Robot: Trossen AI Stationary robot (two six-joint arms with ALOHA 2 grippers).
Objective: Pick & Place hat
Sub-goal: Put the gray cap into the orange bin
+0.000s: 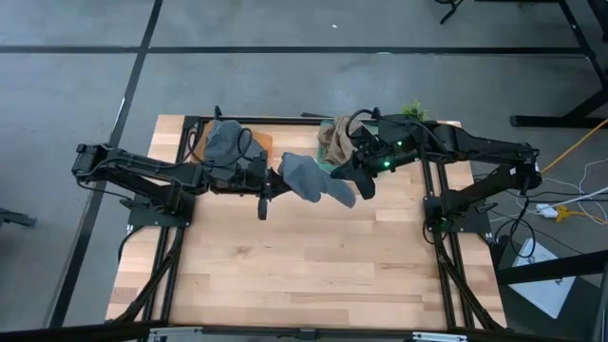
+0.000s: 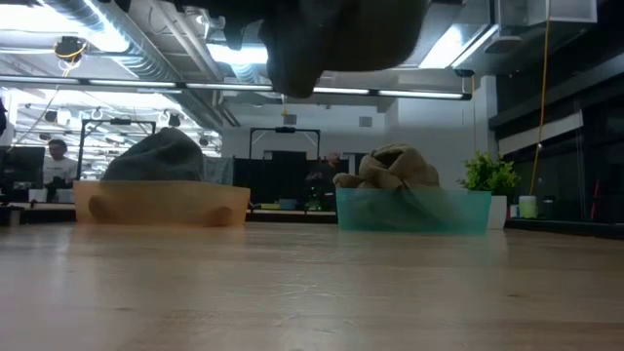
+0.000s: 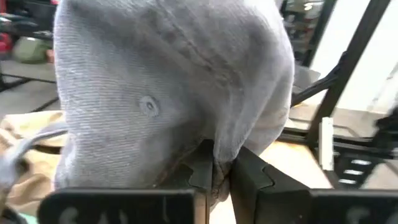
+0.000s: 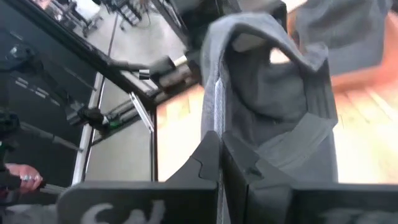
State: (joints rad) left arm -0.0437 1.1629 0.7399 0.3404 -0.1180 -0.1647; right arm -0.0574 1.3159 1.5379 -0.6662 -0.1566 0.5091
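A grey cap [image 1: 312, 179] hangs in the air above the table's middle, held between both grippers; in the low view its underside [image 2: 331, 39] shows at the top. My left gripper [image 1: 272, 184] is shut on the cap's left side, and my right gripper [image 1: 353, 182] is shut on its right side. A second grey cap [image 1: 225, 141] rests in an orange bin [image 2: 161, 207] at the far left. Tan hats [image 2: 390, 168] lie piled in a teal bin [image 2: 414, 212] at the far middle. My left gripper pinches the cap's lower edge [image 3: 217, 158] between its two fingers, coming level from the table's left. The crown bulges beyond the fingers, lifted clear of the table. My right gripper pinches the cap's rim [image 4: 217, 124] between its two fingers, coming slanted down from the table's right. The cap's hollow inside [image 4: 273, 93] faces this wrist camera, and the cap is lifted clear.
A small potted plant [image 2: 487, 177] stands at the far right corner beside the teal bin [image 1: 334, 142]. The bare wooden tabletop [image 1: 313, 266] stretches toward the near edge. Black frame rails run along the table's sides [image 1: 446, 256].
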